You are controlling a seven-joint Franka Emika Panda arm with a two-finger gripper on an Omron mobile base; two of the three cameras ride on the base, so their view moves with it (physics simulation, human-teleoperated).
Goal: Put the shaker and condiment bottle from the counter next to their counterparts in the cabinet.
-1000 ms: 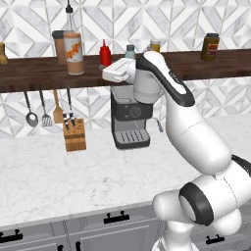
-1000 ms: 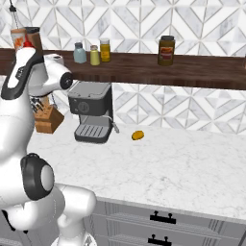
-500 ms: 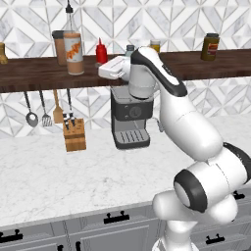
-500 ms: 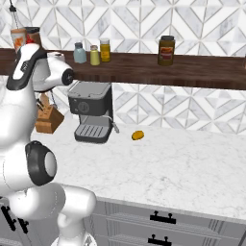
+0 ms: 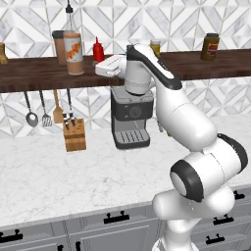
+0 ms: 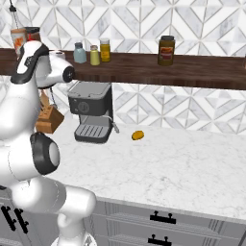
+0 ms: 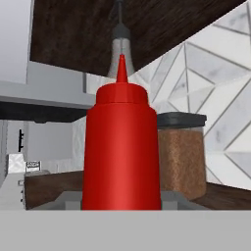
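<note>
My gripper [image 5: 102,62] is shut on the red condiment bottle [image 5: 98,50], holding it upright at the cabinet [image 5: 29,73], the dark brown shelf. The bottle stands just right of the tall orange-labelled bottle [image 5: 73,48]. In the hand view the red condiment bottle [image 7: 121,147] rises close in front, with the tall bottle's thin spout [image 7: 120,41] behind it. Further right along the cabinet [image 6: 202,72], the pale yellow-olive shaker [image 6: 94,55] stands beside the pale blue-grey shaker [image 6: 79,53]. The white marble counter [image 5: 98,176] lies below.
A brown-filled jar [image 7: 180,157] stands behind the red bottle. A deeper yellow jar [image 6: 104,50] and a dark jar [image 6: 166,50] share the shelf. Under it stand a coffee machine [image 5: 128,117] and a knife block [image 5: 74,137], with utensils [image 5: 44,105] hanging. A small orange thing [image 6: 138,135] lies on the counter.
The arm has reached further in over the shelf, carrying the red bottle back toward the wall. The jaws have kept their grip.
</note>
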